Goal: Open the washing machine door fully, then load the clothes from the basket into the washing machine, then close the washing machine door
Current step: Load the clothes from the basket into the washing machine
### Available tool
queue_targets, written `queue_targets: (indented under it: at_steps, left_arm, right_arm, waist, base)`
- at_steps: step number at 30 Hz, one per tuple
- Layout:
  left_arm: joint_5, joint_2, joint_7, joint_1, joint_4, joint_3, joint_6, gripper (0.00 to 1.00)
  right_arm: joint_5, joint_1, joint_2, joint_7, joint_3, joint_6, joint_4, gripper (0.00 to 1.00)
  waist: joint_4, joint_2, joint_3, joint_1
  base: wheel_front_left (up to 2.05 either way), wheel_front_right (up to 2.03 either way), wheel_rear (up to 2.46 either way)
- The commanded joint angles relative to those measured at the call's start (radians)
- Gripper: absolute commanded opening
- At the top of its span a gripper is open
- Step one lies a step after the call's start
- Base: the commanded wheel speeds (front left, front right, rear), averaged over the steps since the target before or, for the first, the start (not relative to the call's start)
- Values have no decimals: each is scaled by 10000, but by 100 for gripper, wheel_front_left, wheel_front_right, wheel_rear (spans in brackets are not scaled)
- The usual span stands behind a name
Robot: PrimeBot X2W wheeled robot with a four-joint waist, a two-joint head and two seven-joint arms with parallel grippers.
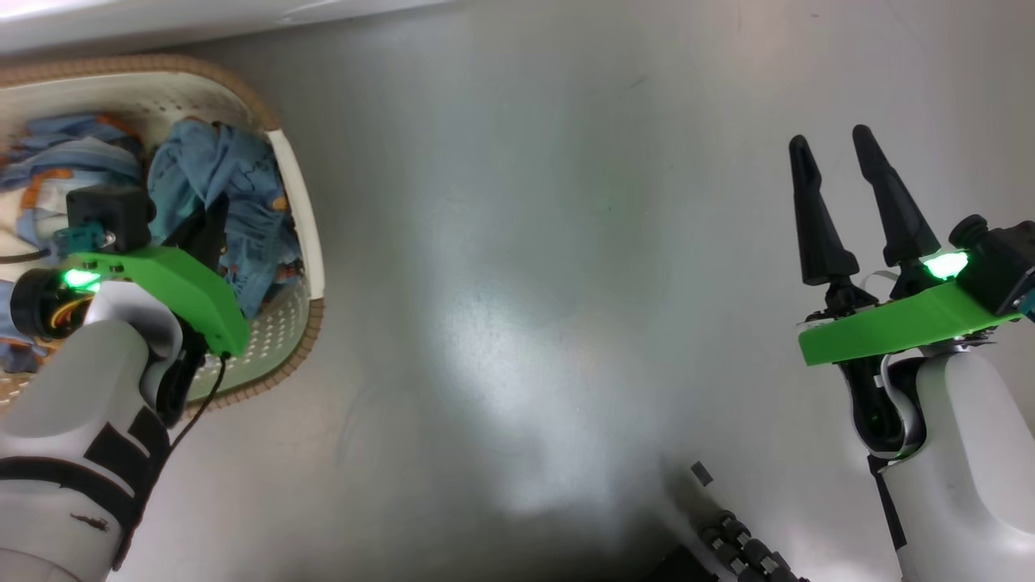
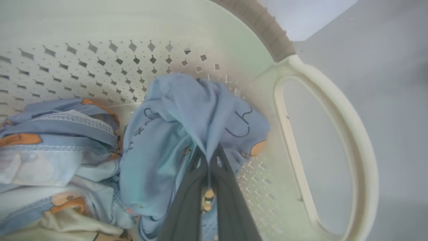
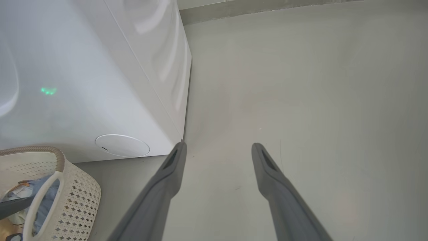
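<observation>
The cream basket (image 1: 314,242) stands on the floor at the left, just before the white washing machine (image 1: 162,24). Blue and cream clothes (image 1: 242,202) with orange prints lie in it. My left gripper (image 1: 212,225) reaches down into the basket. In the left wrist view its fingers (image 2: 190,187) meet at the tips, and the left gripper (image 2: 210,159) is shut on a fold of the blue clothes (image 2: 187,113) near the basket's handle (image 2: 334,100). My right gripper (image 1: 830,136) hangs open over bare floor at the right, holding nothing. The washing machine door is out of view.
The right wrist view has the open right gripper (image 3: 219,144), the washing machine's lower front and side (image 3: 83,83) with a round cap (image 3: 122,145), and the basket (image 3: 80,194) before it. Glossy grey floor (image 1: 525,283) lies between the arms. A dark ribbed cable (image 1: 744,550) shows at the bottom.
</observation>
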Motion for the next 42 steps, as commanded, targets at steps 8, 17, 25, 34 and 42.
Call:
queue_targets:
  at_steps: [8,17,25,34,42]
  left_arm:
    - [-138,370,-65,485,-627,1176,-15,0]
    - [1180,191,-65,2122,-1797,3566,-15,0]
    - [2564,-209,-65,3587,-3009,5157,-15,0]
    - [3682,-559,-65,5199,-4642,6597,-15,0]
    - [4616,-769,-65,6765,-6241,7346,-15,0]
  right_arm:
    - [-106,471,-51,-117,-82,16,-168,100]
    - [-100,798,-218,-117,-180,16,156,100]
    - [-70,1323,-449,-117,-179,16,452,100]
    - [-34,2098,-718,-117,-224,16,758,100]
    - [15,2861,-878,-117,-306,16,919,100]
  waist:
    - [413,0,-733,0]
    - [844,0,-2172,0]
    - [1250,0,-3620,0]
    - [1696,0,-5072,0]
    - [1918,0,-6225,0]
  base:
    - [0,0,0]
    - [0,0,0]
    - [0,0,0]
    - [0,0,0]
    - [0,0,0]
